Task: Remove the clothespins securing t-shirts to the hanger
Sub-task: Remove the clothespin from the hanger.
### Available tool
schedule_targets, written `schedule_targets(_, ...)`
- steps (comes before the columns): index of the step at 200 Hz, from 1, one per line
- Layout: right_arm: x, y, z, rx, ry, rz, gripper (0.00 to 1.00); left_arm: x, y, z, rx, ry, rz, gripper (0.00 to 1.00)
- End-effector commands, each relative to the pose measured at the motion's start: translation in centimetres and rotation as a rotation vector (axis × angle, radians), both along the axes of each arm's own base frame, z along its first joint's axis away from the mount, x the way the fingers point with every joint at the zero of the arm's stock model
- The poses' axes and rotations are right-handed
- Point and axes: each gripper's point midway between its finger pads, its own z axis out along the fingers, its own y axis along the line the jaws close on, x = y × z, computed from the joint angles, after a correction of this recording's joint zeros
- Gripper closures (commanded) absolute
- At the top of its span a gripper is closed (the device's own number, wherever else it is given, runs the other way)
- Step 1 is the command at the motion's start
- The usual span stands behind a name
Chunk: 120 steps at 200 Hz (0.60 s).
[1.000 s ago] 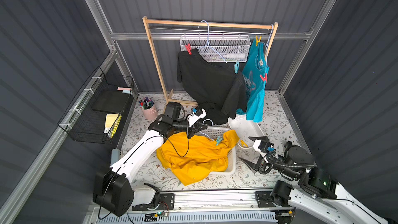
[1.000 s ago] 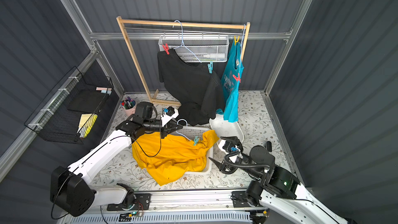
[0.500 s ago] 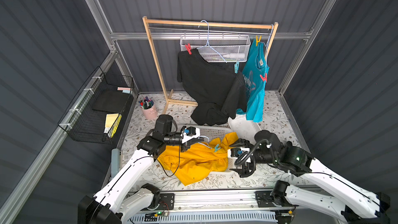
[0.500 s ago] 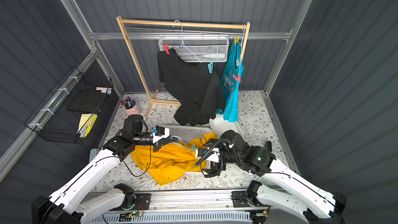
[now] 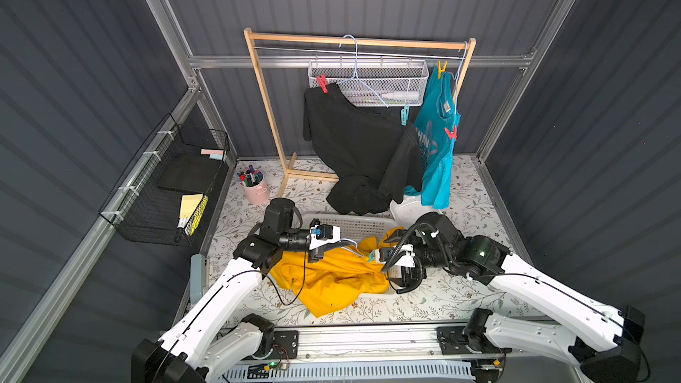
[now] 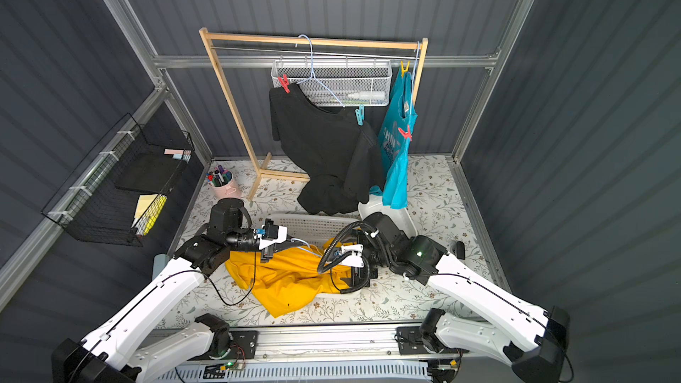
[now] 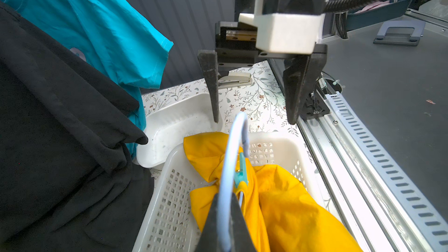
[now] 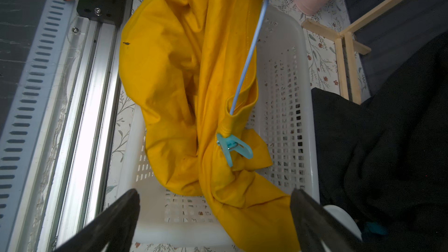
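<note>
My left gripper (image 7: 225, 198) is shut on a light-blue wire hanger (image 7: 233, 146) that carries the mustard-yellow t-shirt (image 5: 331, 281), which is draped over a white basket (image 5: 353, 223). A teal clothespin (image 8: 233, 149) clamps the shirt to the hanger's end. My right gripper (image 8: 215, 196) is open, facing that pin from a short way off, with nothing between its fingers. On the rack hang the black t-shirt (image 5: 353, 141) with a red pin (image 5: 322, 84) and a teal pin (image 5: 404, 116), and the teal t-shirt (image 5: 438, 149) with a yellow pin (image 5: 441, 70) and a red pin (image 5: 451, 133).
A wooden rack (image 5: 266, 105) with a mesh basket (image 5: 368, 82) stands at the back. A white tub (image 5: 403, 208) sits behind the basket, next to my right arm. A pink pen cup (image 5: 254, 187) and a black wire wall basket (image 5: 166, 186) are at the left.
My right arm has swung in from the front right to the basket, its open jaws now facing the teal pin. My left gripper has moved nearer with the hanger and yellow shirt.
</note>
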Motion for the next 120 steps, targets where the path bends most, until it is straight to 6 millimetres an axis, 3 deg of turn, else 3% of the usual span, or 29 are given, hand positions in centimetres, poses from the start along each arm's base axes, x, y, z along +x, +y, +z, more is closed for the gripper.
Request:
schedule_targets(1,0.9,0.6,0.5,0.008,-0.017,0.017,0.04,-0.6,-0.1,0.3,-0.014,0.011,-0.042,1.0)
schedule_targets(36,1.8,1.5,-0.2,0.022,0.027,-0.007,0.07,-1.3,-0.2,0.4,-0.026,0.004,-0.082,1.0)
schedule_targets(100,1.1,3.2,-0.9,0.044,0.103,0.075,0.22,-1.4,0.0,0.4,-0.019,-0.011,-0.073,1.0)
schedule_targets(120,0.9,3.4,-2.2,0.01,0.155,0.086,0.26,-1.4,0.0,0.4,-0.02,-0.013,-0.072,1.0)
